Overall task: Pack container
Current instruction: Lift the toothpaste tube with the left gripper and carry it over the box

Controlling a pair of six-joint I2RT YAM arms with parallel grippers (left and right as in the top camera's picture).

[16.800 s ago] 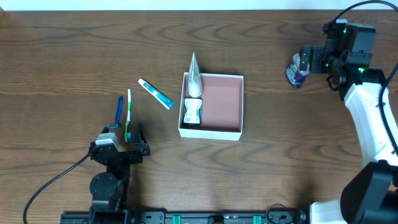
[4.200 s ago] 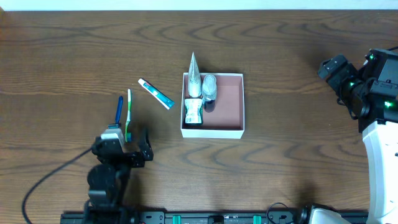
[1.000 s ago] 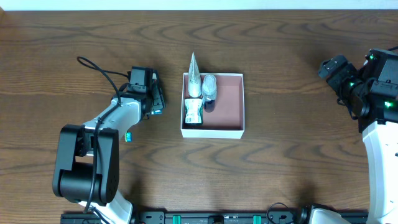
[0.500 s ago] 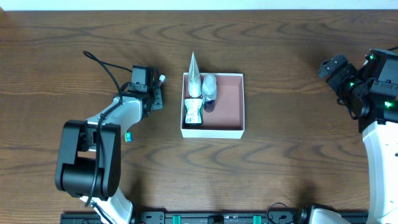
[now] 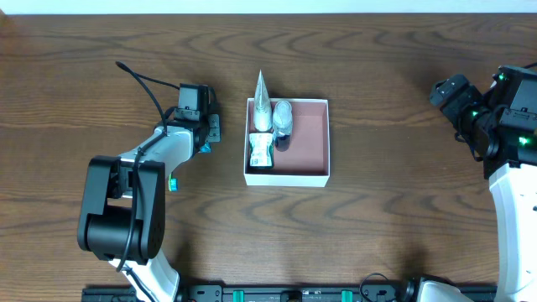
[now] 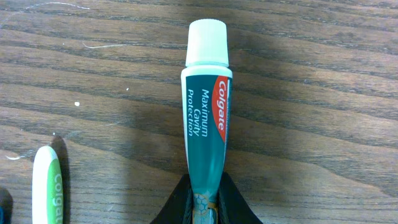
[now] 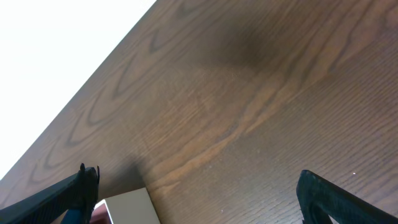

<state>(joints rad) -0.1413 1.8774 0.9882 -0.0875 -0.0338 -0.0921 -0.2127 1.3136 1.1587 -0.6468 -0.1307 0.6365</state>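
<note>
The container [image 5: 285,178], a square white-walled box with a reddish-brown floor, stands mid-table. Along its left side lie a silver cone-ended tube [image 5: 262,105], a small grey bottle [image 5: 282,118] and a green-and-white pack [image 5: 259,151]. My left gripper [image 5: 205,137] sits just left of the box, pointing down. In the left wrist view the gripper [image 6: 205,208] is shut on the tail of a teal Colgate toothpaste tube [image 6: 207,118] that lies on the wood, white cap pointing away. My right gripper [image 5: 445,91] hovers at the far right, open and holding nothing [image 7: 199,199].
A green toothbrush handle [image 6: 46,186] lies left of the toothpaste, and its end [image 5: 173,182] peeks out from under the left arm. A corner of the container [image 7: 124,208] shows at the bottom of the right wrist view. The left arm's cable loops over the table behind it.
The left jaws have closed on the toothpaste tube's tail. The left wrist has moved across and down to the tube and now covers the cap in the overhead view. The right arm has moved across and risen a little.
</note>
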